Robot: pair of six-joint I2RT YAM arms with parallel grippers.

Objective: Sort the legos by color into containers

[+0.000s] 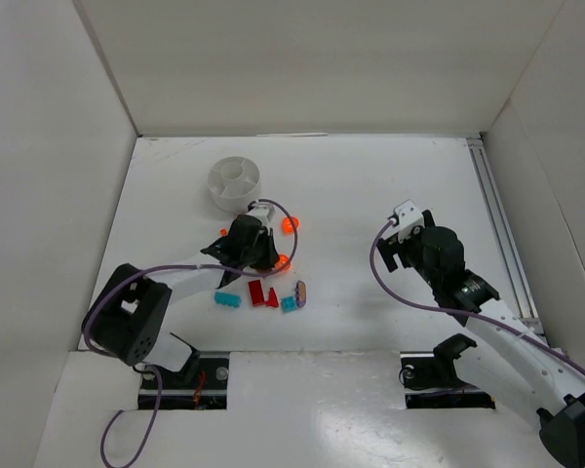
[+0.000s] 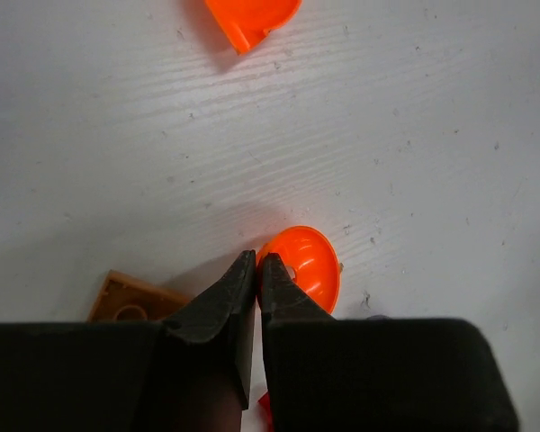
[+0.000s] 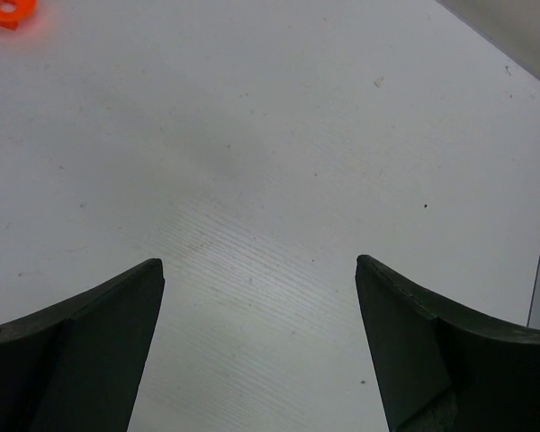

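Left gripper (image 2: 257, 258) sits shut against the orange dome (image 2: 308, 268), hold uncertain; lift gently, check it rises, then go to the white dish (image 1: 229, 202); right gripper (image 3: 259, 263) gapes empty

glossy orange plastic lego (image 2: 310, 265), matt scuffed table (image 2: 414, 135)
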